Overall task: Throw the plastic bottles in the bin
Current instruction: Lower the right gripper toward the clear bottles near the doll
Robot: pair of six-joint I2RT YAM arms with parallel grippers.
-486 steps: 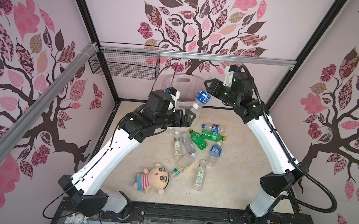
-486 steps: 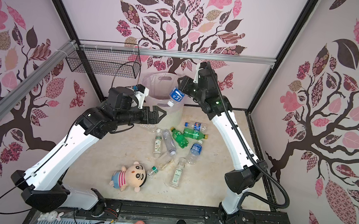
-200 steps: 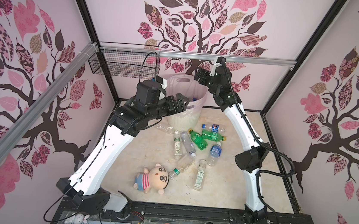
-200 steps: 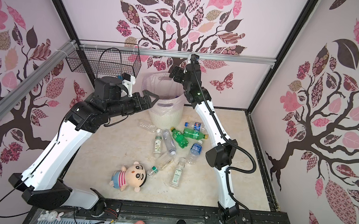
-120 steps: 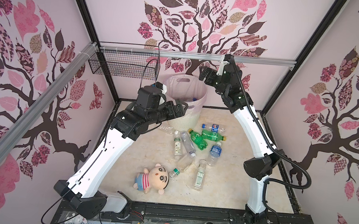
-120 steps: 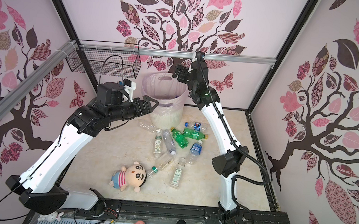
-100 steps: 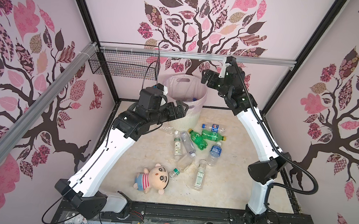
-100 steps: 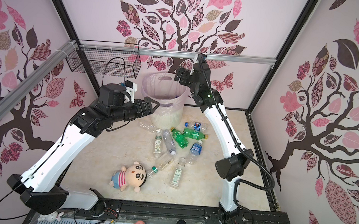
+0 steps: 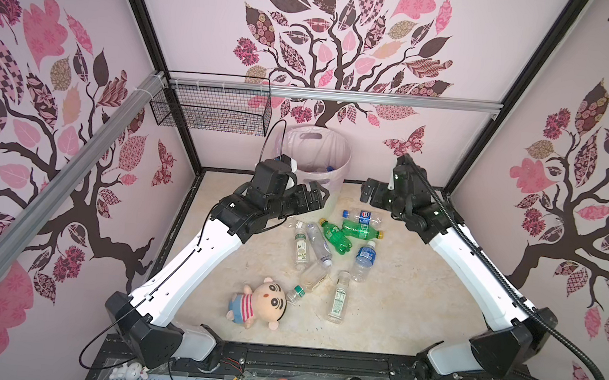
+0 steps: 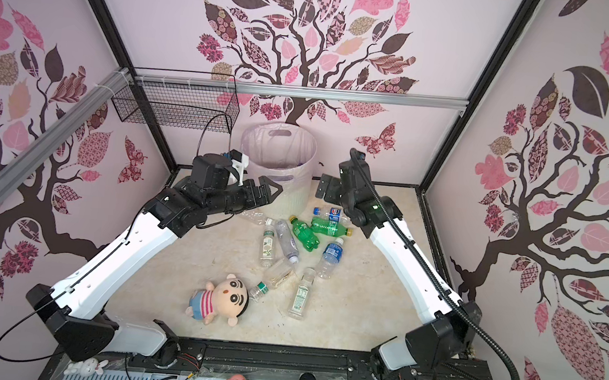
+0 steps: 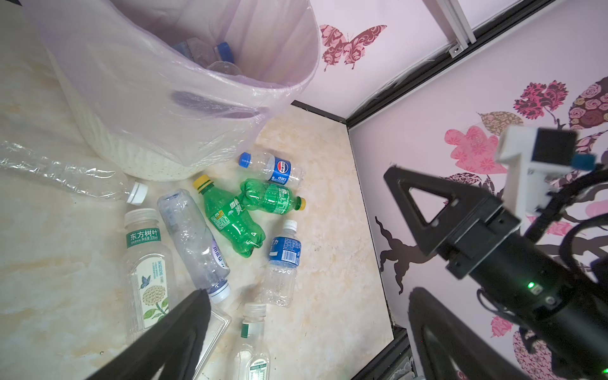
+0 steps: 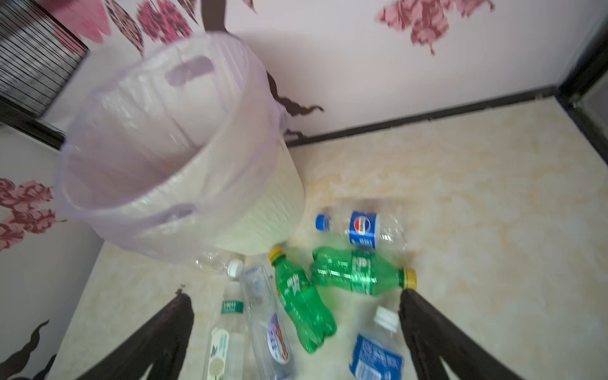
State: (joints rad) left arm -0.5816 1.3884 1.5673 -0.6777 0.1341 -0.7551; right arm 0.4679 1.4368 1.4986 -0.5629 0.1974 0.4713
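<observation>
The round cream-white ribbed plastic bin [image 9: 336,177] is set at the back of the marbled beige tabletop [image 9: 398,303]. The small clear and green plastic bottles [image 9: 333,236] are scattered just before it, and a few are seen inside. The left claw [image 9: 316,198] and right claw [image 9: 369,194] are held wide open and empty near the bin

I see the bin [image 9: 336,175] at upper centre of the frame against the back wall, the wire basket [image 9: 215,114] to its upper left. The bottles [image 9: 332,239] lie clustered on the tabletop [image 9: 417,304] just below the bin, centre frame; the doll [image 9: 261,303] lies lower left of them.
</observation>
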